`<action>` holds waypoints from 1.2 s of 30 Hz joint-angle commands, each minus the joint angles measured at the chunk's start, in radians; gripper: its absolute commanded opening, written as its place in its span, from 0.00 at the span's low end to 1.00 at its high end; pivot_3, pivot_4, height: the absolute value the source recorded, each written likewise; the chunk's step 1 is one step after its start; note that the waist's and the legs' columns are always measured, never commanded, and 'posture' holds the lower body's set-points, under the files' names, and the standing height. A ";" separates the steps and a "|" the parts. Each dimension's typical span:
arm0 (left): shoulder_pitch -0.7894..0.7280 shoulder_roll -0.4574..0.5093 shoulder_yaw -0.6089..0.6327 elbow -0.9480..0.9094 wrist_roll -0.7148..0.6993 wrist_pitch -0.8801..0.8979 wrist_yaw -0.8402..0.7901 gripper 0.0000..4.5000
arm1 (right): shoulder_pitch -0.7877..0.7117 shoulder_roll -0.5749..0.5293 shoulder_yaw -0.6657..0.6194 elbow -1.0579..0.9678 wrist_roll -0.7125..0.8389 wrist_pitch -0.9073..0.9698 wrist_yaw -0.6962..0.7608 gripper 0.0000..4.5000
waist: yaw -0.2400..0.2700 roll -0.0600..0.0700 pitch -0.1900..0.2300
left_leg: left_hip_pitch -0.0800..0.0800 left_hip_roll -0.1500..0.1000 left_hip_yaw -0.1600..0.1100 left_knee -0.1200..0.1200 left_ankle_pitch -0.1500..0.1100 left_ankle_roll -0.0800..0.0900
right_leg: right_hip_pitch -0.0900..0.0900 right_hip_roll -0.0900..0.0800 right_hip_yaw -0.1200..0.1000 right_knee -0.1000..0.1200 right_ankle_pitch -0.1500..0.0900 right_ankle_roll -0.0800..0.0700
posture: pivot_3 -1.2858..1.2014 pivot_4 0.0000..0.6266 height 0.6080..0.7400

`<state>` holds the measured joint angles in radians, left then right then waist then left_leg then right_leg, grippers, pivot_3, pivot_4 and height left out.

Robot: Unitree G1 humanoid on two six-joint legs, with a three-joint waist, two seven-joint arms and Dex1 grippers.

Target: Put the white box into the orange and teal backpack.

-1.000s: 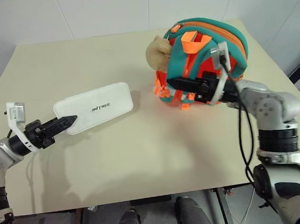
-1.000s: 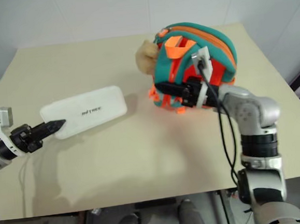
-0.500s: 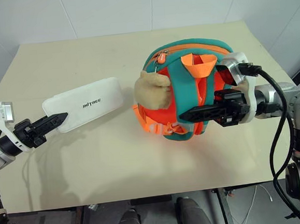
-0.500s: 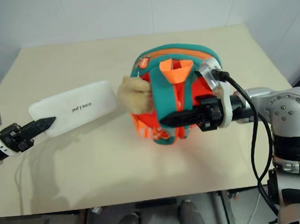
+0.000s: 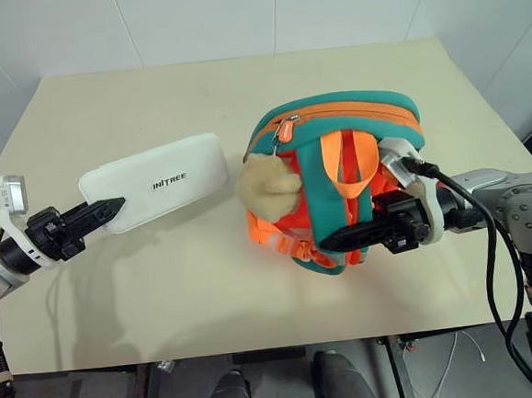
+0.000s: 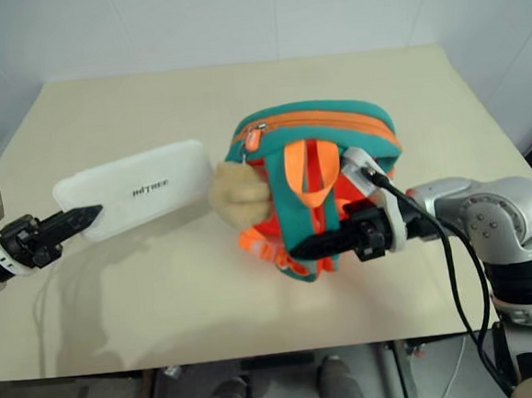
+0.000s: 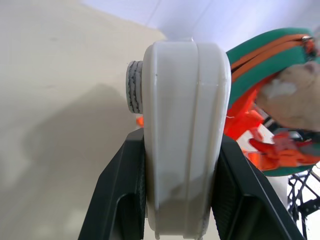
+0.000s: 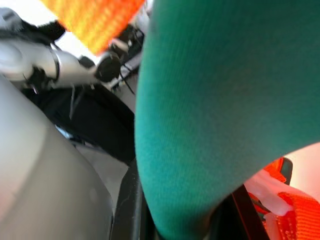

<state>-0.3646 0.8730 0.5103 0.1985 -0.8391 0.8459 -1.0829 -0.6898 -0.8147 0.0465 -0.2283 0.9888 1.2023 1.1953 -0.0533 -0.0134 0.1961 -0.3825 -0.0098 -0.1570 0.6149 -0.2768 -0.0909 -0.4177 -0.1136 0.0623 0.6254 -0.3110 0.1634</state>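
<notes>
The white box, lettered in dark, hangs above the table at the left. My left gripper is shut on its near end; in the left wrist view the box sits edge-on between the black fingers. The orange and teal backpack stands mid-table to the right of the box, zipper side up, with a beige plush toy facing the box. My right gripper is shut on a teal strap at the backpack's near side.
The beige table ends at a white wall behind and drops off at the near edge. A black cable runs along my right arm. Bare tabletop lies between the box and the near edge.
My right gripper has pulled the backpack nearer and leftward to mid-table and turned it, so the plush toy faces the box. The left gripper has kept the box about where it was.
</notes>
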 commanded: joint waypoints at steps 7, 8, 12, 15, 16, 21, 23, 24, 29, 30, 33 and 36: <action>-0.123 0.010 0.037 -0.131 -0.119 -0.005 -0.042 0.29 | 0.002 -0.020 0.068 0.053 -0.110 -0.096 0.080 0.05 | 0.001 -0.001 0.000 | 0.000 0.000 0.000 0.002 0.000 0.000 | 0.000 0.000 0.000 0.000 0.000 0.000 | 0.52 0.24 1.00; -0.132 0.016 0.042 -0.130 -0.127 0.000 -0.042 0.29 | 0.005 -0.020 0.070 0.050 -0.115 -0.099 0.083 0.05 | -0.001 -0.001 0.000 | 0.000 0.000 0.000 0.001 0.000 0.000 | 0.000 0.000 0.000 0.000 0.000 0.000 | 0.52 0.24 1.00; -0.156 0.039 0.055 -0.121 -0.146 0.006 -0.056 0.29 | 0.007 -0.015 0.071 0.054 -0.129 -0.108 0.084 0.05 | -0.002 -0.001 0.000 | 0.000 0.000 0.000 0.001 0.000 -0.001 | 0.000 0.001 0.000 0.000 0.000 0.000 | 0.52 0.24 1.00; -0.163 0.039 0.046 -0.121 -0.147 0.002 -0.067 0.29 | 0.005 -0.007 0.072 0.057 -0.134 -0.111 0.080 0.05 | -0.001 -0.001 0.000 | 0.000 0.000 0.000 0.001 0.000 -0.001 | 0.000 0.001 0.000 0.000 0.000 0.000 | 0.52 0.24 1.00; -0.169 0.035 0.044 -0.121 -0.151 0.004 -0.068 0.29 | 0.004 -0.005 0.073 0.058 -0.136 -0.112 0.079 0.05 | -0.001 -0.001 0.000 | 0.000 0.000 0.000 0.001 0.000 -0.001 | 0.000 0.001 0.000 0.000 0.000 0.000 | 0.52 0.24 1.00; -0.185 0.027 0.025 -0.132 -0.159 0.010 -0.087 0.29 | 0.000 0.008 0.072 0.062 -0.146 -0.116 0.073 0.05 | -0.001 -0.001 0.000 | 0.000 0.000 0.000 0.002 0.000 -0.001 | 0.000 0.001 0.000 0.001 0.001 0.000 | 0.52 0.24 1.00; -0.181 0.029 0.006 -0.138 -0.153 0.012 -0.107 0.29 | -0.003 0.014 0.069 0.062 -0.148 -0.114 0.069 0.05 | -0.002 -0.001 0.000 | 0.000 0.000 0.000 0.002 0.000 -0.001 | 0.000 0.001 0.000 0.001 0.000 0.000 | 0.52 0.24 1.00; -0.180 0.028 -0.003 -0.138 -0.147 0.010 -0.114 0.29 | -0.003 0.015 0.068 0.062 -0.149 -0.115 0.068 0.05 | -0.002 -0.001 0.000 | 0.000 0.000 0.000 0.002 0.000 -0.001 | 0.000 0.001 0.000 0.001 0.001 0.000 | 0.52 0.24 1.00; -0.176 0.027 -0.078 -0.115 -0.070 -0.064 -0.164 0.29 | -0.006 0.027 0.065 0.061 -0.155 -0.116 0.059 0.05 | -0.001 -0.001 0.000 | 0.000 0.000 0.000 0.002 0.001 -0.001 | 0.000 0.001 0.000 0.001 0.001 0.000 | 0.52 0.24 1.00; -0.175 0.029 -0.095 -0.109 -0.047 -0.088 -0.176 0.29 | -0.006 0.029 0.063 0.061 -0.155 -0.116 0.056 0.05 | -0.001 -0.001 0.000 | 0.000 0.000 0.000 0.002 0.001 -0.002 | 0.000 0.001 0.000 0.001 0.001 0.000 | 0.52 0.24 1.00; -0.193 0.018 -0.136 -0.078 0.029 -0.187 -0.183 0.29 | -0.004 0.035 0.058 0.058 -0.155 -0.114 0.051 0.05 | 0.002 -0.001 0.000 | 0.000 0.000 0.000 0.002 0.002 -0.003 | 0.000 0.001 0.000 0.001 0.001 -0.001 | 0.52 0.24 1.00; -0.238 -0.009 -0.158 -0.043 0.095 -0.305 -0.165 0.29 | 0.002 0.037 0.054 0.051 -0.154 -0.111 0.047 0.05 | 0.007 -0.001 0.000 | 0.000 0.000 0.000 0.004 0.002 -0.003 | 0.001 0.001 0.000 0.001 0.001 -0.001 | 0.52 0.24 1.00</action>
<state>-0.5819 0.8620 0.3684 0.1564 -0.7937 0.5976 -1.2563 -0.6889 -0.7839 0.1044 -0.1534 0.8224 1.0896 1.2414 -0.0461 -0.0146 0.1960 -0.3825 -0.0094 -0.1572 0.6193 -0.2752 -0.0937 -0.4165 -0.1124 0.0622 0.6263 -0.3098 0.1627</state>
